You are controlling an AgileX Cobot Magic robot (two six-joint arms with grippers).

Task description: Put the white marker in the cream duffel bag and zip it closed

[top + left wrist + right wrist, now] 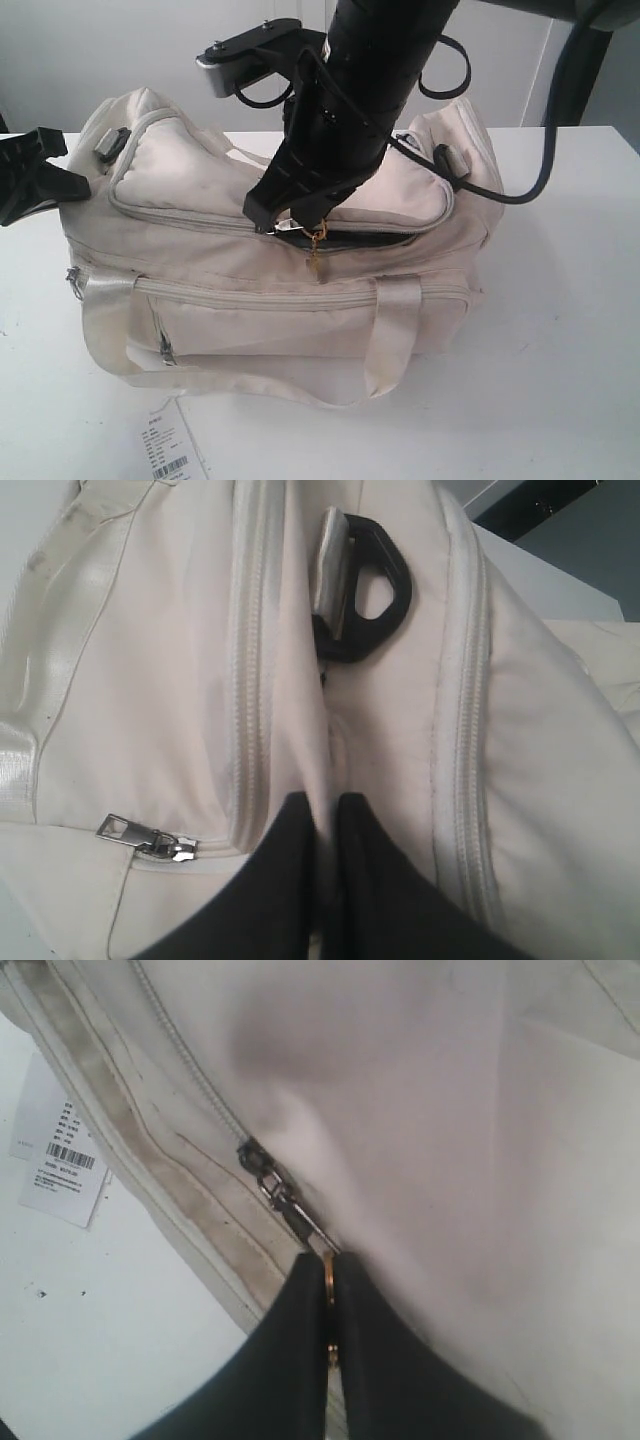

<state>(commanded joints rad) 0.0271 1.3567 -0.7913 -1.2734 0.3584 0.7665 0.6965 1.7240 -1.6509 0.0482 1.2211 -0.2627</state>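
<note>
**A:** Step in hand, please?

**B:** Closing the zip, I judge. Cream duffel bag fills the centre of the exterior frame. Right gripper is clenched on the gold zipper charm at the main zip, mid-frame. A dark gap shows just to its right, so the zip is not yet shut.

**A:** And the white marker?

**B:** Not visible in any view. It is probably inside the bag already, though I cannot confirm that.

**A:** The other arm?

**B:** Left gripper, at the exterior frame's left edge, appears to pinch a fold of the bag's end fabric, bracing it.

**A:** Next move?

**B:** Drawing the charm rightward along the zip track, across the gap, with the bag held taut.

**A:** Surroundings?

**B:** Plain white table, a barcoded paper tag at lower left, and a pale wall behind.
</note>
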